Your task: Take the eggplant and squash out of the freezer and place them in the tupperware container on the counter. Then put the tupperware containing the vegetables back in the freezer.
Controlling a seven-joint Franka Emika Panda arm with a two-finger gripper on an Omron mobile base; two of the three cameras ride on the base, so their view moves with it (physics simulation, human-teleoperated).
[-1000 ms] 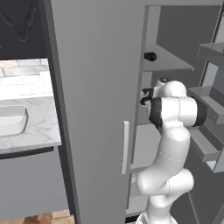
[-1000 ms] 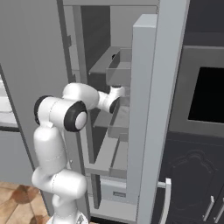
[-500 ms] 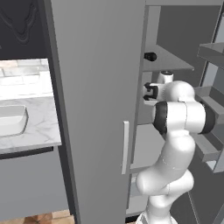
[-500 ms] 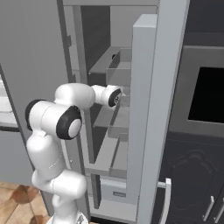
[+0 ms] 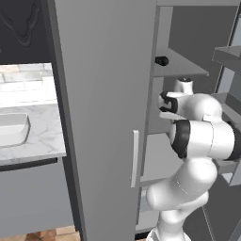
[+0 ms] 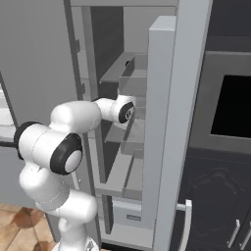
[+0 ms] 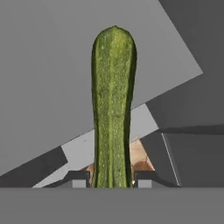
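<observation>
The squash (image 7: 113, 109), a long green vegetable with a speckled skin, is sitting straight between the jaws, its lower end pinched by the two dark fingertips (image 7: 78, 177) and its rounded far end sticking well out ahead of them. The gripper (image 7: 112, 179) is clenching it from both sides, one fingertip touching each flank, so the jaws are grasping the squash and nothing else. Behind the squash, beyond the jaws, flat grey panels of the freezer (image 5: 103, 94) are showing, and just past the fingertips a patch of brown tiled floor (image 7: 140, 159) is peeking through

In the left base view the arm is reaching in past the edge of the open grey door (image 5: 108, 122) with its slim pale handle (image 5: 135, 157), and the hand end is sitting in among the grey inner shelves (image 5: 181, 66). A small dark object (image 5: 162, 60) is resting on the shelf above the hand; what it is cannot be told. In the right base view the wrist (image 6: 123, 109) is lying level with the middle shelves, between the freezer's interior and the second open door (image 6: 164, 127)

Well off to the side of the jaws, beyond the door, the white marble counter (image 5: 44, 136) is carrying the tupperware container (image 5: 12, 129), seen in part at the picture's edge
</observation>
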